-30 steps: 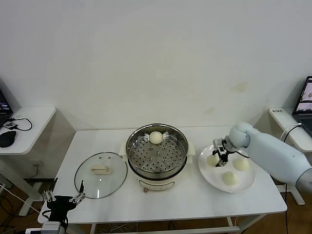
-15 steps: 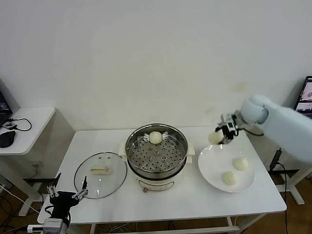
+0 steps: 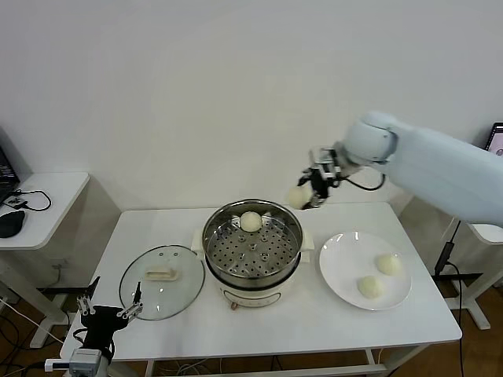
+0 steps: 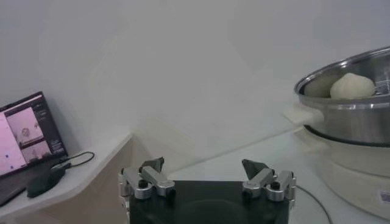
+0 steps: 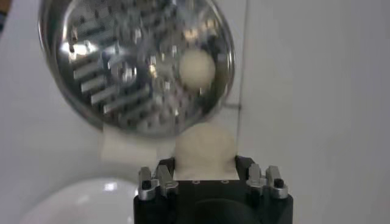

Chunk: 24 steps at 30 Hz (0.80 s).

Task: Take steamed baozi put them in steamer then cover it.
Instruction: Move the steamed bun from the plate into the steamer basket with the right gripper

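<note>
My right gripper (image 3: 312, 191) is shut on a cream-white baozi (image 3: 298, 195) and holds it in the air just right of and behind the steel steamer (image 3: 253, 241); the same baozi (image 5: 205, 148) shows between its jaws in the right wrist view. One baozi (image 3: 251, 221) lies at the back of the steamer basket, also visible in the right wrist view (image 5: 196, 68) and the left wrist view (image 4: 351, 86). Two baozi (image 3: 388, 264) (image 3: 369, 287) lie on the white plate (image 3: 342, 267). The glass cover (image 3: 161, 281) lies on the table left of the steamer. My left gripper (image 3: 108, 314) is open, held well above the table's front left.
A side table (image 3: 39, 206) with a mouse and cables stands at the left. A laptop (image 4: 27, 140) shows there in the left wrist view. The steamer sits on a cream pot base (image 3: 251, 296) at the table's middle.
My right gripper lifted a baozi off the plate and carried it up and to the left, toward the steamer's back right rim. The left gripper barely moved.
</note>
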Tool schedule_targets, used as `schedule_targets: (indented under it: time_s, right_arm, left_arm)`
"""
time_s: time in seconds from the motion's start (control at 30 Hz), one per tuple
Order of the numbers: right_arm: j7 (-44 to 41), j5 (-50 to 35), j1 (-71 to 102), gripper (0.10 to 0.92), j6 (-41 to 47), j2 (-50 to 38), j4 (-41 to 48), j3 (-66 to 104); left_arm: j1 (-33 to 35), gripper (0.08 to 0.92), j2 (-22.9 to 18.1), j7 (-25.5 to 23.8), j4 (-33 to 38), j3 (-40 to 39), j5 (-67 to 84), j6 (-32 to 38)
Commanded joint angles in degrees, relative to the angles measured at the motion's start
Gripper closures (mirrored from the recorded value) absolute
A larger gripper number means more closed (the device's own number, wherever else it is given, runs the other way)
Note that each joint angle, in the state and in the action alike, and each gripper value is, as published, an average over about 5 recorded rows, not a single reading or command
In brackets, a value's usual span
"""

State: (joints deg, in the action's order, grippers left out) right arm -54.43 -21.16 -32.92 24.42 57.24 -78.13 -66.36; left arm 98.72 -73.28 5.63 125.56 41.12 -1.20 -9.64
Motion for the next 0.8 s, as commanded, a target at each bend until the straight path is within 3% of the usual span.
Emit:
schedule_targets:
  time_s: [0.03,0.8]
  right_arm:
    - [3.3,-6.5,1.5,0.406,6.2,16.4,5.0,-2.9]
    - [4.6,-2.0,9.7,0.406,11.6,23.6,12.6,-3.4]
  left_arm:
    - [-0.3,0.177,0.0,0.0,-0.2,0.2,0.2,0.0]
    - [-1.1,0.177,-0.5,0.1,-0.5,1.0,0.5,0.2]
